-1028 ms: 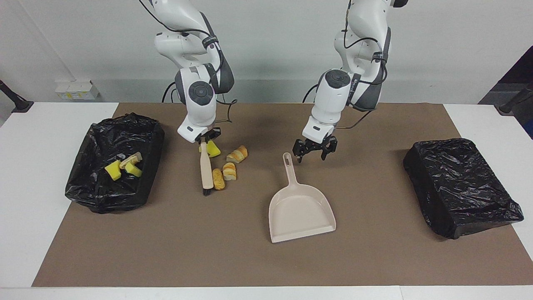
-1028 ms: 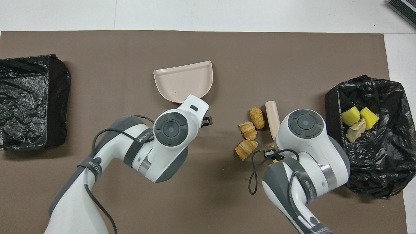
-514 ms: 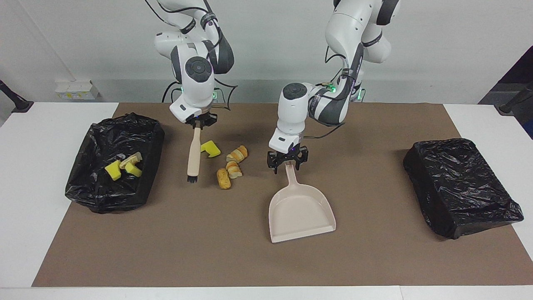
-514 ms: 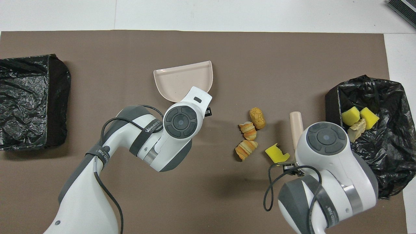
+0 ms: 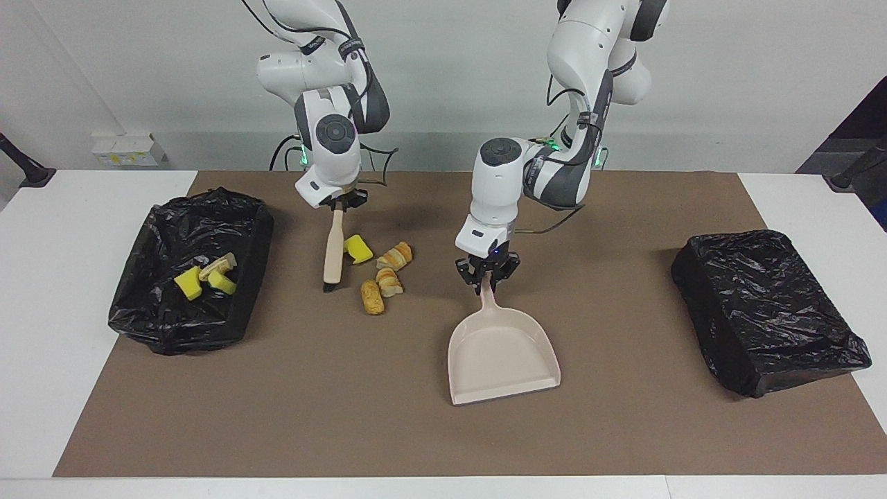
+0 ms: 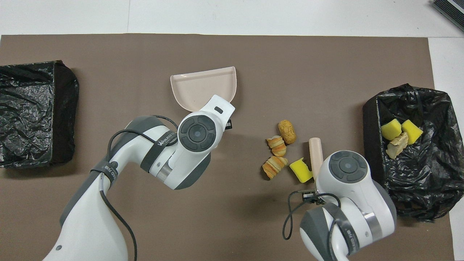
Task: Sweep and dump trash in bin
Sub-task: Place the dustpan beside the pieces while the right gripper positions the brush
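My left tool (image 5: 487, 278) pinches the dustpan (image 5: 500, 353) handle mid-counter, my right tool (image 5: 339, 203) clamps the brush (image 5: 333, 251) beside the trash (image 5: 382, 276); a hard sweep could scatter pieces past the pan.

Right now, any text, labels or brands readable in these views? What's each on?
Left arm's forearm strap: white lettering that seems to start "WAN"; the rest is too blurred to read.
Left arm's lower strap: lettering, unreadable.
Right arm's strap: lettering, unreadable.
Dustpan, brush, bins: no text visible.
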{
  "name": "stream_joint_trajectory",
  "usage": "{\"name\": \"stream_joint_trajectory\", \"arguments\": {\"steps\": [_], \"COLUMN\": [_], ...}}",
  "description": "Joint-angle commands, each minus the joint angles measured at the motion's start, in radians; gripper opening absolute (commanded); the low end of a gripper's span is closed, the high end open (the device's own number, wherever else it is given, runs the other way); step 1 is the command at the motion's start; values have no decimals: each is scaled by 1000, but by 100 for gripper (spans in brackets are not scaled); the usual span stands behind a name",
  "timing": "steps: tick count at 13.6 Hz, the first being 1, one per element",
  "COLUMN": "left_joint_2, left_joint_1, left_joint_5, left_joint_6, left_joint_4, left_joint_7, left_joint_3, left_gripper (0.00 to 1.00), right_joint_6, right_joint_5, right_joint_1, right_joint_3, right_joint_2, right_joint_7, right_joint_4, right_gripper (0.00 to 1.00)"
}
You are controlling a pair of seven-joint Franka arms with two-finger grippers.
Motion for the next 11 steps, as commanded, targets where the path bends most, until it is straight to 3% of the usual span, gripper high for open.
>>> {"name": "stream_joint_trajectory", "arguments": {"steps": [1,3,5,7,11], "left_joint_2": [-56,-86,-113,-145,-162], "left_joint_1": [63,109,152,167,221], "left_joint_5": [1,3,1,-14,-23], "left_joint_6": [-45,-140,-238,-297,-416], "left_joint_4": [3,20,32,29,23], "left_joint_7": [205,319,580,889,1208], "left_joint_3": [-3,-3,-9,-3,-4], "left_gripper": [0,0,0,0,0], "right_joint_6": [73,113,95,-16,-227], "right_joint_5": [70,141,152,151,57], "right_joint_1": [57,82,112,103,96], "right_joint_3": [6,6,6,2,-9], "right_joint_2": [48,70,84,74,-24], "right_joint_7": [13,26,62,86,115], "right_joint_4": [-3,9,52,120,158], "right_gripper": [0,0,0,0,0]}}
